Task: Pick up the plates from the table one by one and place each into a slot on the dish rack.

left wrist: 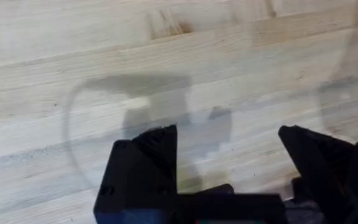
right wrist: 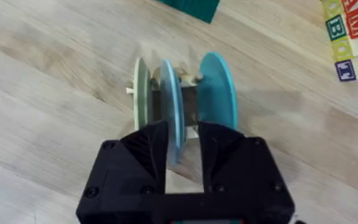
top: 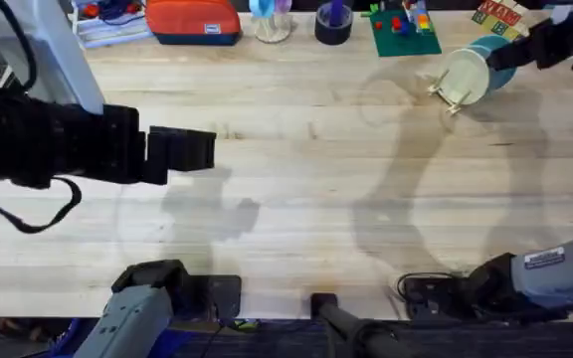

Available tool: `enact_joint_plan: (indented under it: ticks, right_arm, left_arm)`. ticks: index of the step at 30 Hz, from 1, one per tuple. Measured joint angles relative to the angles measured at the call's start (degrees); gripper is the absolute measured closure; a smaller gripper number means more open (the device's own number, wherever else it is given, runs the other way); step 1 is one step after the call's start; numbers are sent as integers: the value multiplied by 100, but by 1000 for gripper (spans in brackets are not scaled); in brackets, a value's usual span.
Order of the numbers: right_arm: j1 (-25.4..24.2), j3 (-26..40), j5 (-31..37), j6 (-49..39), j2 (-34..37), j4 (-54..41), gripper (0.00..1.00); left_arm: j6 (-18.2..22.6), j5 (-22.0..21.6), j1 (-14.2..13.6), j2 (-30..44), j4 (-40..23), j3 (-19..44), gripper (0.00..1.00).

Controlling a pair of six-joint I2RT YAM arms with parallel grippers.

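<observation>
Three plates stand on edge in the dish rack [right wrist: 191,78] at the table's far right: a cream one [right wrist: 143,93], a pale blue one [right wrist: 171,106] in the middle slot and a teal one [right wrist: 217,90]. My right gripper [right wrist: 183,146] reaches over the rack and is open around the pale blue plate's near rim. From overhead the rack with its plates [top: 466,75] sits just left of the right gripper [top: 510,57]. My left gripper [left wrist: 229,149] hangs open over bare wood of the table [left wrist: 104,56], at the left [top: 202,149].
Along the far edge stand a green block board [top: 406,30], letter blocks [top: 500,15], a dark roll [top: 333,25], a clear glass [top: 272,20] and a red-orange case [top: 192,20]. The letter blocks [right wrist: 347,37] lie close beside the rack.
</observation>
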Motion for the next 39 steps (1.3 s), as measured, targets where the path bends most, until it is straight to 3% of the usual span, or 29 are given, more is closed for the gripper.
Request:
enact_joint_plan:
  ticks: [15, 18, 23, 27, 33, 39]
  right_arm:
    - [0, 174, 0, 62, -298, 114, 683]
    - [0, 235, -2, 162, -648, 85, 610]
    - [0, 295, -4, 350, -1275, -343, 360]
    - [0, 295, -4, 481, -1699, -540, 264]
    - [53, 295, -2, 1257, -2409, -704, 188]
    - [349, 299, -23, 1806, -3148, -1756, 175]
  left_arm:
    - [0, 0, 0, 0, 0, 0, 7]
    - [0, 0, 0, 0, 0, 0, 7]
    - [0, 0, 0, -2, 0, 0, 8]
    - [0, 0, 0, -1, 0, 0, 7]
    - [0, 0, 0, 0, 0, 0, 7]
    - [0, 0, 0, 0, 0, 0, 7]
